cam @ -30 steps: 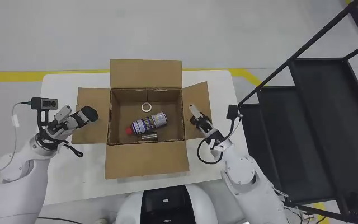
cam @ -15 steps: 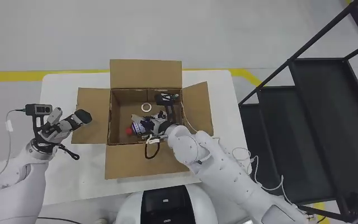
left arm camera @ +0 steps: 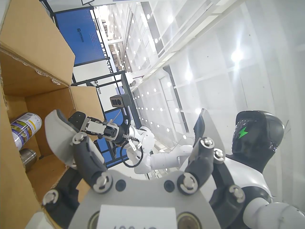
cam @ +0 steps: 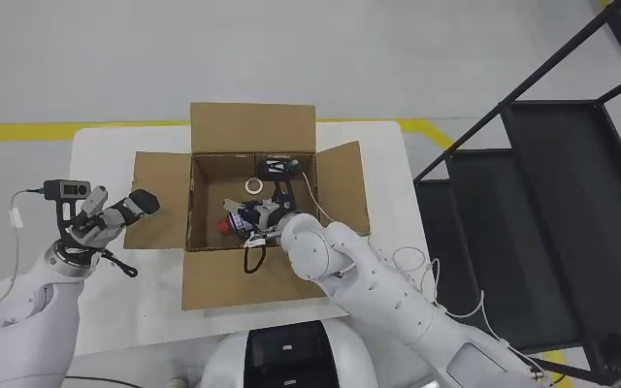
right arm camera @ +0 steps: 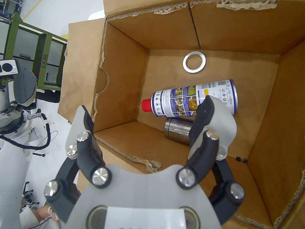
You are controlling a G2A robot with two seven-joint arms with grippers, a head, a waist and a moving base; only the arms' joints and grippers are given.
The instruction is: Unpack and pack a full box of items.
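An open cardboard box (cam: 252,126) stands mid-table with its flaps spread. On its floor lie a blue-and-white spray can (right arm camera: 190,97) with a red cap, a short metal cylinder (right arm camera: 175,127) against it, and a metal ring (right arm camera: 194,62) near the far wall. My right gripper (right arm camera: 147,115) hangs open above the box's near side, over the can and apart from it; in the top view the right gripper (cam: 254,217) covers most of the can. My left gripper (left arm camera: 129,125) is open and empty, held outside the box by its left flap (cam: 160,199).
A white table (cam: 116,145) carries the box, with bare surface to the left and behind. A black stepped rack (cam: 524,194) stands off the table's right side. Two tiny black bits (right arm camera: 240,159) lie on the box floor.
My right arm swung from beside the box's right flap to over the box interior, then edged slightly left. The left gripper drew back a little to the left.
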